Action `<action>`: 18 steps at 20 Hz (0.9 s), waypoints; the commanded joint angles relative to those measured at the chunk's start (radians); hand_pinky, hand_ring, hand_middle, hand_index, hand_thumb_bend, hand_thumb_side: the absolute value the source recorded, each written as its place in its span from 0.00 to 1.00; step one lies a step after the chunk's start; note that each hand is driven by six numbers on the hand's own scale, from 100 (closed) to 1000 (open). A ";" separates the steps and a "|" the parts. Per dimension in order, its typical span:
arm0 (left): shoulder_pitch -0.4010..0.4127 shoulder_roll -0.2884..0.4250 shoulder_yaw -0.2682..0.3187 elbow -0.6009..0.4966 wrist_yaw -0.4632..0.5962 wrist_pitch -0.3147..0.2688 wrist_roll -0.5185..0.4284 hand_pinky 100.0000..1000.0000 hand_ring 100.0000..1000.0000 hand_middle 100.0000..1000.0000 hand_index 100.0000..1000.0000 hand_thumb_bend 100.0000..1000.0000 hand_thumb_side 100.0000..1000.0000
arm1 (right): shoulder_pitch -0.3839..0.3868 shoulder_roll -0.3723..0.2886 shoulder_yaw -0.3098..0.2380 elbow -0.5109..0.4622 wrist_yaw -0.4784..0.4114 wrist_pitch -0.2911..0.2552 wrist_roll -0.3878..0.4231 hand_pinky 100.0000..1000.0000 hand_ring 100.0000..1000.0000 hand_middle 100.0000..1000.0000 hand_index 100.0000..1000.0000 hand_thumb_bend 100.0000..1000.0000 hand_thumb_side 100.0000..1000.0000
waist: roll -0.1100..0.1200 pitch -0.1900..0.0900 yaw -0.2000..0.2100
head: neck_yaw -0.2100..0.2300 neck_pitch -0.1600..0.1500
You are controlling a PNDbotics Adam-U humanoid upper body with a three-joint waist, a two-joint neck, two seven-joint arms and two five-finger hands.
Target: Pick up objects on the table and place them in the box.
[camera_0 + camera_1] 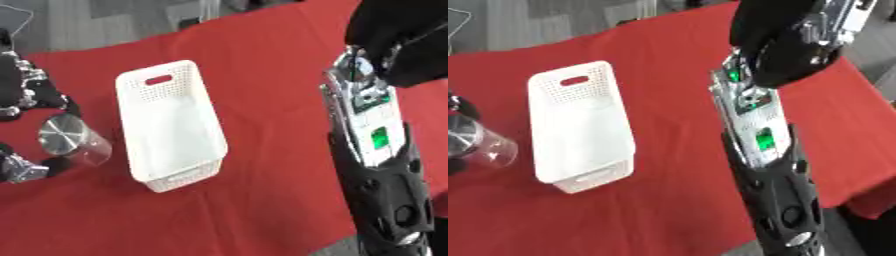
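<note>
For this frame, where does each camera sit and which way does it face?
Left eye view: in the head, looking down at the red table; left robot hand around a clear cup, right forearm rising in front.
Right eye view: in the head beside it, looking down likewise; cup at the left edge, forearm nearer centre.
Both share the white basket.

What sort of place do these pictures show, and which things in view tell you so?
Probably an indoor robot test or demonstration space, not a home. A table under a red cloth holds only a white basket, a robot's left hand grips a clear cup, and grey flooring lies beyond.
</note>
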 commanded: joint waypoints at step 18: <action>-0.106 0.049 0.040 -0.076 0.070 0.050 -0.015 0.00 0.00 0.00 0.25 0.00 0.50 | 0.000 -0.015 -0.001 -0.013 0.012 -0.019 -0.018 0.36 0.44 0.54 0.64 0.00 1.00 | 0.019 -0.032 0.003 | -0.004 0.000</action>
